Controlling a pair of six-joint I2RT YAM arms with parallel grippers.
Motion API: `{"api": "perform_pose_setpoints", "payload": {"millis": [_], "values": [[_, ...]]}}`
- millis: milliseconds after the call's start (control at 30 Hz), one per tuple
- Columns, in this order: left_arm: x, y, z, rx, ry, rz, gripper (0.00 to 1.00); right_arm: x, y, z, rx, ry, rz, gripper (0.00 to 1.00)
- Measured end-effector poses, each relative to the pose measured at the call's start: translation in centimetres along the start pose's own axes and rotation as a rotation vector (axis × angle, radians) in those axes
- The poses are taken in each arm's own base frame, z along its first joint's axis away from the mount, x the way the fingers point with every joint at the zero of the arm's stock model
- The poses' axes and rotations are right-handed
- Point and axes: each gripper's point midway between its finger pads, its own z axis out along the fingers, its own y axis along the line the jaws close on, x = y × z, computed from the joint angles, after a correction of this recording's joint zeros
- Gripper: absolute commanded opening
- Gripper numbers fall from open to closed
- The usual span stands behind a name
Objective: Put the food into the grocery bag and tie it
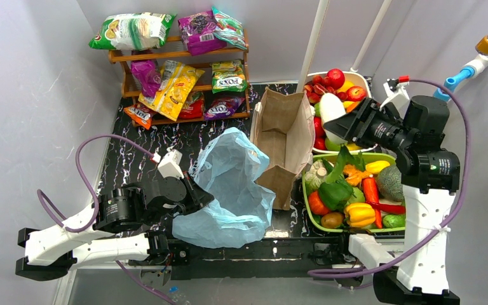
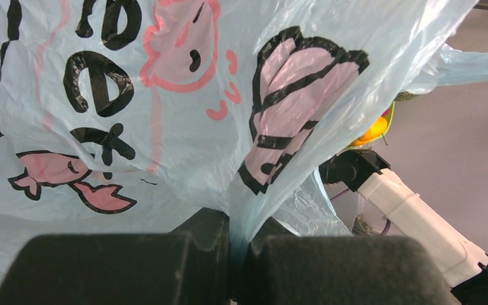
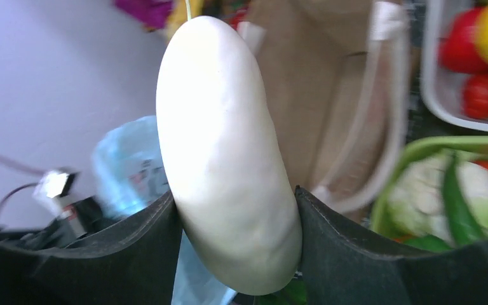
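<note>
Holding grocery bag left of brown paper bag: left pincer clenched on film. Right pincer grasping white vegetable right of that bag. No food visibly bagged; loading, tying remain.

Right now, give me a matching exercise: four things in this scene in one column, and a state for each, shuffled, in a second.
1 white vegetable
2 grocery bag
3 brown paper bag
4 green tray

A pinched in left gripper
B standing upright, untouched
C held in right gripper
D holding peppers

Pairs: 1C, 2A, 3B, 4D
</note>
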Motion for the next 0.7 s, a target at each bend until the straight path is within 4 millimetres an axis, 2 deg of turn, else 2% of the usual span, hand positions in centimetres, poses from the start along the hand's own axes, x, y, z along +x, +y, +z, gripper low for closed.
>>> {"api": "perform_pose_setpoints", "payload": {"millis": [167, 333, 433, 500, 600, 700], "values": [[0.0, 0.0, 0.0, 0.0, 0.0, -0.004, 0.0, 0.2, 7.4, -1.6, -0.348, 0.045, 0.0, 0.39], [0.0, 0.0, 0.0, 0.0, 0.0, -0.005, 0.0, 3.2, 14.5, -4.9, -0.629, 0.176, -0.093, 0.34], [0.0, -0.1, 0.0, 0.0, 0.0, -0.011, 0.0, 4.9, 17.4, -6.4, -0.736, 0.248, -0.142, 0.32], [0.0, -0.1, 0.0, 0.0, -0.001, -0.015, 0.0, 6.2, 18.7, -6.7, -0.775, 0.301, -0.158, 0.28], [0.1, -0.1, 0.2, 0.002, -0.001, -0.021, 0.0, 8.0, 20.0, -5.8, -0.775, 0.374, -0.164, 0.26], [0.2, 0.0, 0.4, 0.0, -0.001, -0.026, 0.0, 9.6, 20.7, -3.8, -0.731, 0.425, -0.161, 0.24]]}}
